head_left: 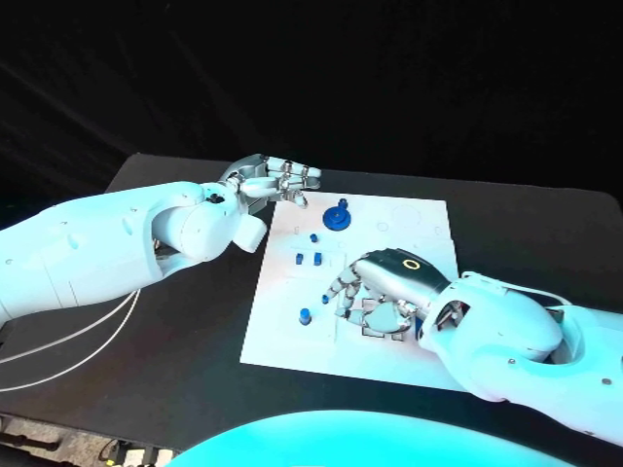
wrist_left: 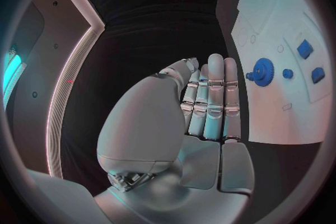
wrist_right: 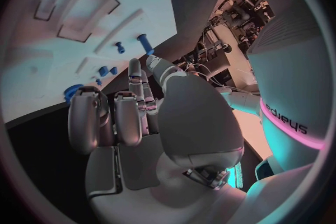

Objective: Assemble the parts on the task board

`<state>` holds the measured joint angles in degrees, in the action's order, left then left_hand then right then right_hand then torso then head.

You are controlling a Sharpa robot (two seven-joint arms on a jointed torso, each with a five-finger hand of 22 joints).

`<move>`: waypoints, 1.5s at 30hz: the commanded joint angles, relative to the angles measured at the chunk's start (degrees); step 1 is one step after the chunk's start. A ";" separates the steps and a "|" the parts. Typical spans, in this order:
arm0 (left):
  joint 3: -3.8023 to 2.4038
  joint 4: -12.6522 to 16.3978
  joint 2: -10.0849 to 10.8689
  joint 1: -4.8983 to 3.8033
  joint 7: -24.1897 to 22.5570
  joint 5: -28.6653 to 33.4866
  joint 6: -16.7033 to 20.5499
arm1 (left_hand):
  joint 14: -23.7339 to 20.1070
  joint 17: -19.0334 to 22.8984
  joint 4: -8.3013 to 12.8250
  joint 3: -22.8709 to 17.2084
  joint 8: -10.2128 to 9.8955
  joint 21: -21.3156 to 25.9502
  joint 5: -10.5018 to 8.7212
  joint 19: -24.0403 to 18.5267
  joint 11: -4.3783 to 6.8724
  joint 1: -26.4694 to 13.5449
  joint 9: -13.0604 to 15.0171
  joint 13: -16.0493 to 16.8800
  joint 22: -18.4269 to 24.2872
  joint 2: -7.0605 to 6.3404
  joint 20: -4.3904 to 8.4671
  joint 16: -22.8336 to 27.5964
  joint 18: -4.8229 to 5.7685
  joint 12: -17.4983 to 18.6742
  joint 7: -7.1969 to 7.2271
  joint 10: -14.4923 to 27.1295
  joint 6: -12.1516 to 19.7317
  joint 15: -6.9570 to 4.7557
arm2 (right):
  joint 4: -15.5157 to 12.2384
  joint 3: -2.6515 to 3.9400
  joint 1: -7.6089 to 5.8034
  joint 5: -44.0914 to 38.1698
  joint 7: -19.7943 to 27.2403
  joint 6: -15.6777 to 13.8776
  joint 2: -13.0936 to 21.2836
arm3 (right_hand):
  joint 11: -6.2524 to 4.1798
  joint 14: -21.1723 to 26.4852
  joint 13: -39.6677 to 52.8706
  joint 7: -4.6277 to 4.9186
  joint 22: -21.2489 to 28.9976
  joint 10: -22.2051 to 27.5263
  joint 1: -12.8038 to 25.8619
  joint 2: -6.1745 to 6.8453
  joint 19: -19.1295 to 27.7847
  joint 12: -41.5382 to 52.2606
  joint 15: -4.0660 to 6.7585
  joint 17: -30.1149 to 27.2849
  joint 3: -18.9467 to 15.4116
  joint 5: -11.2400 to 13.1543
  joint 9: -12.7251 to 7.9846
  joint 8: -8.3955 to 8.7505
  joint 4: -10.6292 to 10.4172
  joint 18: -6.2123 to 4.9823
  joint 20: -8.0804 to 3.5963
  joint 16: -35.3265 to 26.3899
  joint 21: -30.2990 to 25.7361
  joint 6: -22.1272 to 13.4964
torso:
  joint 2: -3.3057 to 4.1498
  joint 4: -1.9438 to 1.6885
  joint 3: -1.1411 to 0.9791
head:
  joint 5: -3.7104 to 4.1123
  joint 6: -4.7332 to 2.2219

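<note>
My right hand [head_left: 379,284] moves high over the near middle of the flat white rectangular task board [head_left: 421,216], fingers curled down toward the recessed slots; cannot tell if anything is pinched under them. In the right wrist view that hand [wrist_right: 133,117] has its fingers lying side by side with nothing visible between them. My left hand [head_left: 273,180] sits off the board's far-left corner over the black surface [head_left: 536,233], fingers loosely bent and close together, holding nothing I can see; the left wrist view shows that hand [wrist_left: 203,106] flat-fingered and bare, board to one side.

Parts on the board: round blue toothed gear on a peg [head_left: 339,218] at far centre; small blue round stud [head_left: 314,237] just near-left of it; pair of small blue blocks [head_left: 308,259] near of that; short blue upright peg [head_left: 305,315] near the left edge. One more blue bit shows beside my right fingers, too hidden to name.

Count: one gear, one stud, two blocks, one peg, one board.

Step in hand, my guess: right hand reaching for or seating a part near the slots. To do it well: come straight down, line the part up with its recess before pressing, keep fingers clear of the blocks, keep the left hand off the board or steadying its edge.
</note>
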<state>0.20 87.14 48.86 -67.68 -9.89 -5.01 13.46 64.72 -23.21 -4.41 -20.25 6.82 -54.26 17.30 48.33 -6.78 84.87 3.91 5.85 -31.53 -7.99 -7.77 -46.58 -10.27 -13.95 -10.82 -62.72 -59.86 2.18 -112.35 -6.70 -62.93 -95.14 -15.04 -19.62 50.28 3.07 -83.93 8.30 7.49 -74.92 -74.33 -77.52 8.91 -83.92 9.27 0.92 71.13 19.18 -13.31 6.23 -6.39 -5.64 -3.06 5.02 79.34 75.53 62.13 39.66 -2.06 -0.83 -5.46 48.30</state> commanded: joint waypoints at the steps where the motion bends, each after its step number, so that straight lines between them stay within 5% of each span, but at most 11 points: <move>1: 0.00 0.12 0.02 -0.01 -0.28 -0.08 -0.86 | 0.15 0.06 0.05 0.35 0.36 0.05 -0.22 0.27 0.07 -0.04 -0.03 0.07 -0.06 0.61 -0.05 0.34 -0.23 -0.19 0.06 0.43 0.53 0.14 | -0.65 0.13 -1.44 9.65 -1.64 -4.39 3.91 | -0.90 -2.59 1.97 -0.71 -10.12 -3.18 1.62 0.60 0.18 2.62 0.96 0.30 -1.90 0.53 0.56 -1.13 -0.69 -0.06 -0.41 -0.04 -0.14 1.65 | -0.04 0.06 0.15 | 2.68 -1.11; 5: 0.01 0.19 0.14 -0.01 -0.48 -0.08 -0.90 | 0.14 0.09 0.03 0.41 0.36 0.08 -0.22 0.25 0.04 -0.12 -0.04 0.07 -0.05 0.61 -0.07 0.36 -0.23 -0.24 0.05 0.53 0.60 0.16 | -1.13 0.12 -2.72 15.38 -3.35 -3.48 9.75 | -2.14 -3.31 10.04 -1.93 -11.23 -6.69 5.24 1.07 -1.16 11.74 2.00 3.01 -6.67 -0.62 1.63 -2.65 -2.61 0.58 -1.45 1.76 2.75 2.02 | -0.25 0.28 0.27 | 4.96 -1.71; 9: 0.06 0.26 0.32 -0.01 -0.58 -0.08 -0.81 | 0.13 0.14 -0.07 0.52 0.38 0.14 -0.23 0.21 0.01 -0.34 -0.04 0.07 -0.01 0.64 -0.11 0.39 -0.22 -0.35 0.03 0.67 0.68 0.20 | -2.26 -0.22 -3.18 16.61 -5.58 -2.31 14.95 | -2.63 -3.74 38.74 -2.54 -12.14 -4.73 6.34 -0.19 -2.08 39.44 2.23 5.45 -11.98 -2.07 3.51 -4.51 -4.35 1.02 -1.99 3.45 4.79 0.63 | -0.39 0.47 0.32 | 7.62 -2.14; 14: 0.23 0.28 0.44 -0.01 -0.66 -0.08 -0.81 | 0.13 0.16 -0.15 0.56 0.39 0.18 -0.23 0.20 0.00 -0.47 -0.04 0.07 0.01 0.69 -0.13 0.40 -0.21 -0.39 0.02 0.71 0.71 0.22 | -3.79 -0.89 -3.09 14.07 -8.53 -1.44 19.07 | -2.54 -4.23 57.63 -2.45 -12.97 -5.58 6.87 -1.46 -3.02 57.29 2.34 8.65 -16.40 -1.81 5.45 -6.42 -6.81 1.47 -1.95 5.41 7.01 -0.22 | -0.57 0.73 0.34 | 9.21 -2.07; 16: 0.29 0.27 0.43 -0.01 -0.66 -0.08 -0.87 | 0.13 0.16 -0.15 0.56 0.39 0.18 -0.23 0.20 0.00 -0.47 -0.04 0.07 0.01 0.69 -0.13 0.40 -0.21 -0.39 0.02 0.71 0.71 0.22 | -4.28 -1.14 -2.71 12.56 -9.87 -1.36 20.21 | -2.56 -4.38 61.80 -2.51 -13.14 -6.31 7.00 -1.54 -3.27 61.15 2.32 9.65 -18.03 -3.58 6.17 -7.12 -7.85 1.59 -1.97 6.00 7.58 -0.44 | -0.67 0.88 0.33 | 9.73 -2.02; 24: 0.55 0.11 0.37 0.01 -0.59 -0.08 -1.08 | 0.14 0.17 -0.23 0.59 0.40 0.22 -0.21 0.19 0.00 -0.58 -0.04 0.08 0.03 0.75 -0.15 0.40 -0.21 -0.44 0.03 0.76 0.73 0.23 | -4.98 -1.69 -0.28 8.23 -13.80 -1.37 20.99 | -2.67 -4.60 66.43 -2.71 -13.28 -7.00 6.95 -1.65 -3.50 65.01 2.42 11.16 -22.26 -7.78 8.04 -8.88 -10.61 1.69 -2.04 6.91 8.09 -0.98 | -0.82 1.07 0.25 | 10.15 -1.78; 45: 0.65 0.45 0.77 0.02 -0.65 -0.08 -1.26 | 0.16 0.22 -0.52 0.70 0.45 0.38 -0.17 0.17 -0.02 -0.99 -0.04 0.08 0.13 0.91 -0.22 0.41 -0.21 -0.62 0.03 0.93 0.83 0.27 | -2.29 -1.80 3.93 4.92 -17.33 -1.90 15.47 | -2.66 -4.61 67.94 -2.76 -13.26 -7.35 8.53 -2.82 -3.47 66.04 2.40 11.41 -25.11 -8.93 9.01 -9.66 -11.04 1.68 -2.01 7.07 8.01 -1.55 | -0.78 1.01 0.31 | 10.10 -1.35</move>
<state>0.87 87.37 49.65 -67.65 -9.99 -5.02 13.31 64.72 -23.04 -4.79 -19.87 7.05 -54.26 17.30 48.33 -6.77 84.19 3.91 5.88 -31.45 -7.31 -7.78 -46.35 -10.27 -14.21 -10.82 -62.31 -59.45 2.18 -114.84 -8.46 -59.37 -88.75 -31.20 -21.61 66.06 0.41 -84.02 74.95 4.73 -74.95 -81.18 -69.30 6.11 -83.92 75.14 3.09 74.93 -5.69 -21.88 15.19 -15.76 -16.69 -2.13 3.16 86.23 83.52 60.96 38.91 -1.05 -0.51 4.60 46.86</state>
